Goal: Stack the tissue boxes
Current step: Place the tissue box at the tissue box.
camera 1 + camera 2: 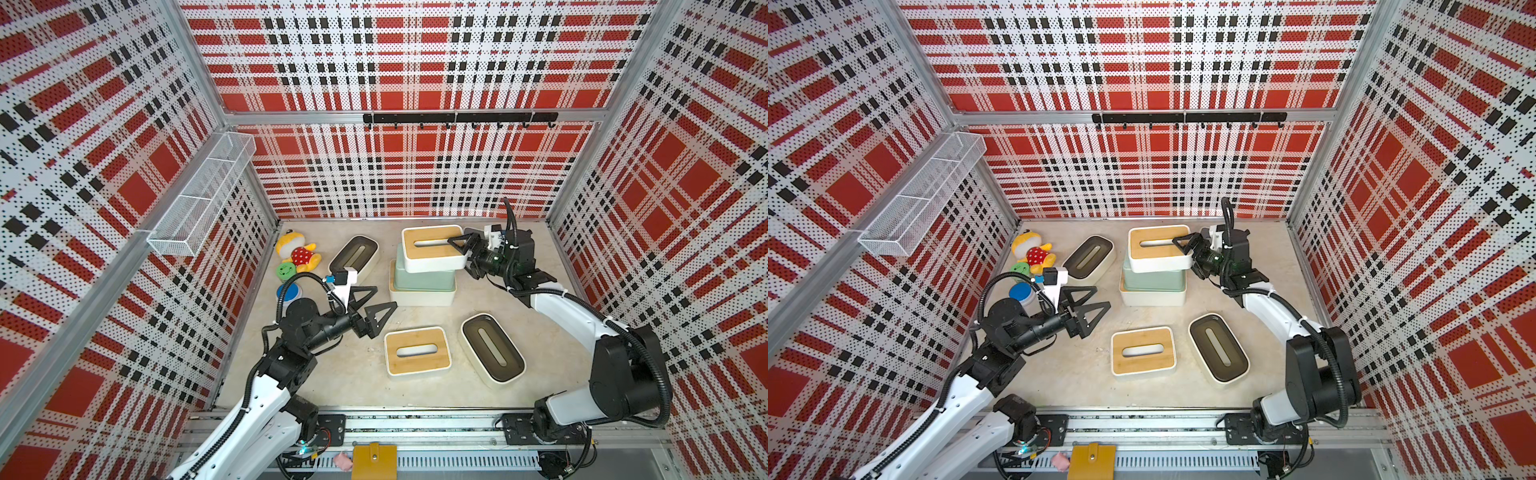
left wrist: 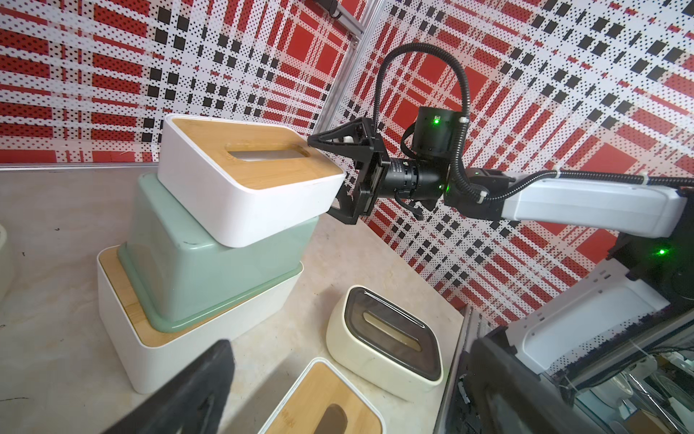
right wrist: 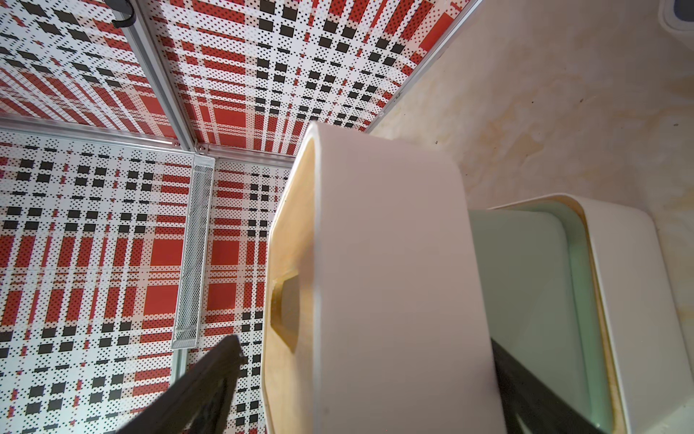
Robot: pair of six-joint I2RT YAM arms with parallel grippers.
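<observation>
stack: rear centre of the table (image 1: 332, 386), three high
bottom box (image 1: 419, 298): white, wood lid, flat on the table
mint-green box (image 1: 419, 279): on the bottom box's lid, inside its edges in both top views
top box (image 1: 430, 246): white, wood lid, slot up, on the mint-green one; sits off-centre and overhangs toward the right arm
right gripper (image 2: 319, 176): at the overhanging end of the top box, one finger over the lid, the other under the base. Jaws spread wide. Right wrist view shows a strip of wall between the lid-side finger and the lid. Contact on the underside: cannot tell, finger partly hidden
left gripper (image 1: 384, 297): wide apart, nothing between the fingers, above the table left of the stack, well clear of it
loose wood-lid box (image 1: 417, 366): on the table in front of the stack
dark-lid box, front (image 1: 493, 348): just beside the loose wood-lid box, on the right arm's side, angled
dark-lid box, rear (image 1: 354, 257): left of the stack, near the plush toy (image 1: 297, 251)
green disc (image 1: 286, 271), blue disc (image 1: 291, 291): left edge, in front of the toy
</observation>
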